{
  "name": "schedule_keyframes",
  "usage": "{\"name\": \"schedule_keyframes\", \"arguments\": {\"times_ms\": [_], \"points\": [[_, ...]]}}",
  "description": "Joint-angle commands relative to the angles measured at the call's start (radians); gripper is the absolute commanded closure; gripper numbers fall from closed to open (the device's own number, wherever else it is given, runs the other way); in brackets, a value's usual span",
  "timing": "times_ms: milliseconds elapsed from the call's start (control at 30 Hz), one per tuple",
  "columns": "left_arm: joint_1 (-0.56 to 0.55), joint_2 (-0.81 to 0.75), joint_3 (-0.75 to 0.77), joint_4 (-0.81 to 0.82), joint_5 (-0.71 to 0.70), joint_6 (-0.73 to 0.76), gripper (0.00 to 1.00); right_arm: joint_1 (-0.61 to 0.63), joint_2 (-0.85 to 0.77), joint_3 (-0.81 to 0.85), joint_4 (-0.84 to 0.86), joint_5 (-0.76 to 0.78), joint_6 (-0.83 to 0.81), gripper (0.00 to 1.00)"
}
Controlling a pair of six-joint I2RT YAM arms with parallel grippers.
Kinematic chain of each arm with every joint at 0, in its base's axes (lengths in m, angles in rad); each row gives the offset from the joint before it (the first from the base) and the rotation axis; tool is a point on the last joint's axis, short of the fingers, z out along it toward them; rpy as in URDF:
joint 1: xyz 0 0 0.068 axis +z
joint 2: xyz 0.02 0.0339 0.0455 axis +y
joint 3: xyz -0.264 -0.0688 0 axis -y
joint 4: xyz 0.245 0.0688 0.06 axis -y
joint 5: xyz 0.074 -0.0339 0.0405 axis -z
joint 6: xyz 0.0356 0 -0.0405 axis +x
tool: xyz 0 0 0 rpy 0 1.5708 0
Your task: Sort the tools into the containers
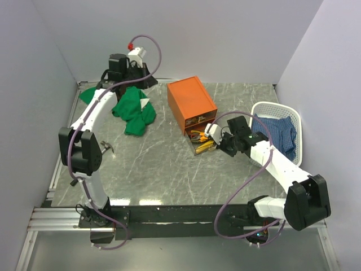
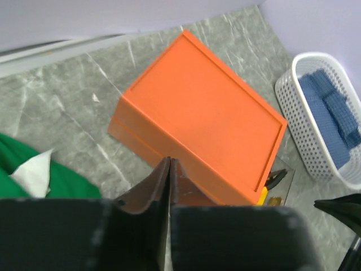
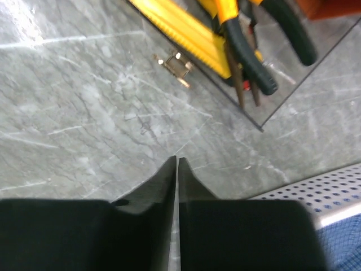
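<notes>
You are working with two claws, one orange rectangular plastic box [image 1: 190,100], one clear plastic drawer [image 3: 299,73] pulled out of its front, one crumpled green cloth [image 1: 133,110] and one white perforated basket [image 2: 296,121].

A small dark item [image 1: 107,147] lies well left of the orange box, beside your left arm. It is too small to name. The green cloth lies on the grey marbled table [image 1: 169,169], left of the box and apart from it.

Your left claw [image 2: 170,162] is pressed together with nothing between its fingers. It hangs behind and to the left of the box, tips aimed at the lid's edge. The box's whole body stands between this claw and the drawer.

In front of the box, the drawer holds one pair of yellow-and-black-handled pliers [image 3: 248,53] beside one long yellow tool [image 3: 186,36]. The rest is cut off, so you cannot count it.

Your right claw [image 3: 177,161] is also pressed together and grips nothing. Its tips are over bare table just off the drawer's corner, apart from it.

The basket, holding blue cloth [image 1: 276,132], stands right of the box, close beside your right arm.
</notes>
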Motion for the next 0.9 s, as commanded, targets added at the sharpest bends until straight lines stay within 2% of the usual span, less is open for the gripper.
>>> {"name": "schedule_keyframes", "arguments": {"times_ms": [0, 300, 567, 767, 867], "points": [[-0.075, 0.023, 0.025, 0.043, 0.089, 0.092, 0.99, -0.027, 0.034, -0.005, 0.046, -0.025, 0.044, 0.98], [-0.121, 0.152, 0.077, 0.045, 0.126, 0.06, 0.99, -0.064, 0.143, 0.009, 0.14, -0.042, 0.032, 1.0], [-0.135, 0.241, 0.077, 0.0, 0.099, 0.08, 0.99, -0.064, 0.306, 0.112, 0.268, -0.042, 0.07, 0.99], [-0.153, 0.287, 0.076, -0.026, 0.092, 0.109, 0.99, -0.063, 0.327, 0.13, 0.428, -0.065, 0.17, 0.98], [-0.163, 0.301, 0.082, -0.024, 0.082, 0.112, 0.99, -0.064, 0.352, 0.141, 0.509, -0.06, 0.272, 0.96]]}}
